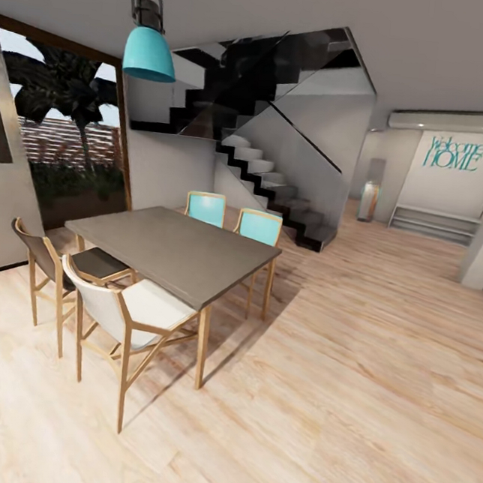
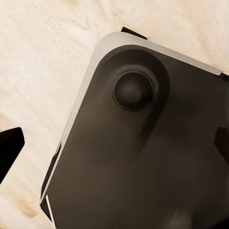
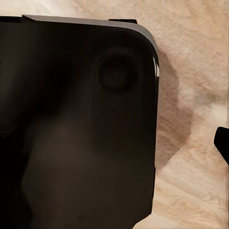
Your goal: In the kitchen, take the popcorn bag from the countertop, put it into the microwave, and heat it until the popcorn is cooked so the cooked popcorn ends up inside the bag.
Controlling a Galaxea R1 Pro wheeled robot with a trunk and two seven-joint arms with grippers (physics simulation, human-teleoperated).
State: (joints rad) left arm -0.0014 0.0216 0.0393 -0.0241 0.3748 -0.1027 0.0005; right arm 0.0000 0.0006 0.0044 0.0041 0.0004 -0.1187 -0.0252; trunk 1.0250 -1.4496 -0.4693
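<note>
The robot is in a dining room, so the popcorn bag, the microwave and the countertop cannot be placed from here. Both arms hang low and point down at the robot's own base. In the left wrist view, the dark base [image 2: 143,157] has a rounded corner with a pale rim and a round bump on top, and the light wooden floor [image 2: 43,57] lies under it. One dark fingertip [image 2: 8,145] of the left gripper pokes in at one edge and another dark tip sits at the far edge, so the fingers are wide apart and hold nothing. In the right wrist view, the base [image 3: 76,124] looks almost black, with a round bump near its corner. Only one dark fingertip [image 3: 222,143] shows there, so I cannot tell how far that gripper is open. In the head view, a grey table [image 1: 176,249] stands on the wood floor [image 1: 342,405]. Two blue chairs [image 1: 233,219] are at its far side, and a dark chair [image 1: 57,264] and a white chair [image 1: 131,311] are at its near side. A blue lamp [image 1: 150,53] hangs above. Dark stairs [image 1: 278,189] climb behind the table. A big window [image 1: 66,129] is at the left. A "Welcome HOME" sign [image 1: 454,154] is on the far wall.
</note>
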